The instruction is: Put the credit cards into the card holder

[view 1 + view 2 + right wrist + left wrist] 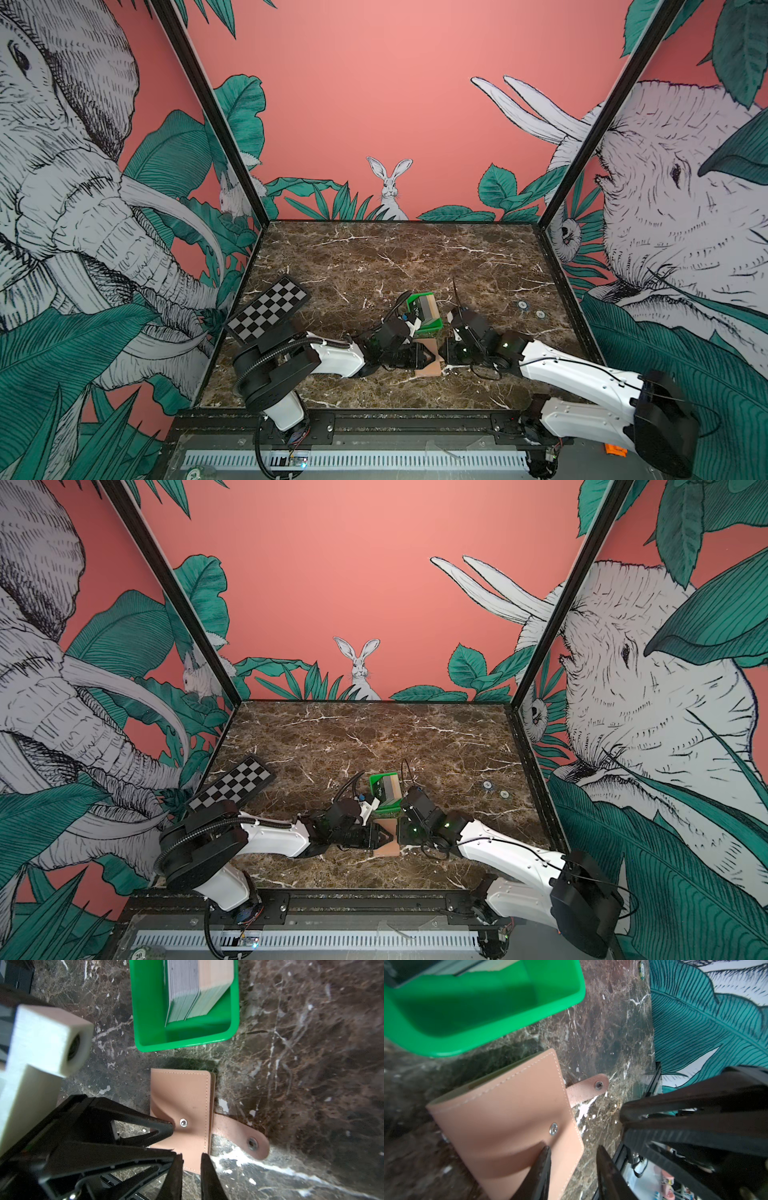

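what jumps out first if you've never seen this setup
The pink jungle mural around the marble table hits first. Near the table's front middle, the left gripper and right gripper meet at a folded tan card holder, strap unsnapped. Just behind it, a bright green tray holds a stack of credit cards.

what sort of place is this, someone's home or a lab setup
Most likely a robot test booth, not a home: a marble-patterned tabletop boxed in by jungle-print wall panels, with a checkerboard at its left side.
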{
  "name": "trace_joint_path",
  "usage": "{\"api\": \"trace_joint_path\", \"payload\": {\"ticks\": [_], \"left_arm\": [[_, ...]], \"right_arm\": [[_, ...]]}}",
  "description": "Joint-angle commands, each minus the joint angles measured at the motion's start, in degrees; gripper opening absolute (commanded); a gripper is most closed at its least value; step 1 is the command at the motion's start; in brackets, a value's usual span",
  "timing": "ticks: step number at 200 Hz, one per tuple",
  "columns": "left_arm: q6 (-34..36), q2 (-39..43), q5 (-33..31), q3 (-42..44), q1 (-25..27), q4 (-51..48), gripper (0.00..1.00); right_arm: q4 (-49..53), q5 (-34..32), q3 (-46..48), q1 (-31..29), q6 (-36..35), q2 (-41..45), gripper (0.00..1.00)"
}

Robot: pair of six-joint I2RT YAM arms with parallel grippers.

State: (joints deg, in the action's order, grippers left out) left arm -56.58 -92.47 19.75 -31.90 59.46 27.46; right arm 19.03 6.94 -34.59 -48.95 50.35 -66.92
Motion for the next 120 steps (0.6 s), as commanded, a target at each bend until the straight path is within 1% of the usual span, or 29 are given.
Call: {"api": "trace_joint_path", "payload": {"ticks": [1,31,51,80,120], "left_arm": [[-1.0,0.3,-1.6,1.8,0.2,-0.1,0.31],[-0.6,0.9,-1.5,2.0,0.2,0.4,0.29],[-0.3,0.8,-0.8,2.1,0.2,1.5,0.29],[-0.4,0.9,-0.5,2.4,0.2,2.8,0.29],[-0.8,2.3,-0.1,2.3,0.2,2.5,0.29]], "right_arm": [[-4.5,2.1,-1.8,0.3,0.1,-2.8,0.17],[-2.0,0.4,-3.2,0.3,1.0,-6.9,0.15],[-2.0,0.9,-3.2,0.3,1.4,-9.1,0.14],[-2.8,0.5,-2.1,0.2,2.4,-10.4,0.14],[0.1,-0.7,-2.0,0.3,2.1,-12.1,0.13]]}}
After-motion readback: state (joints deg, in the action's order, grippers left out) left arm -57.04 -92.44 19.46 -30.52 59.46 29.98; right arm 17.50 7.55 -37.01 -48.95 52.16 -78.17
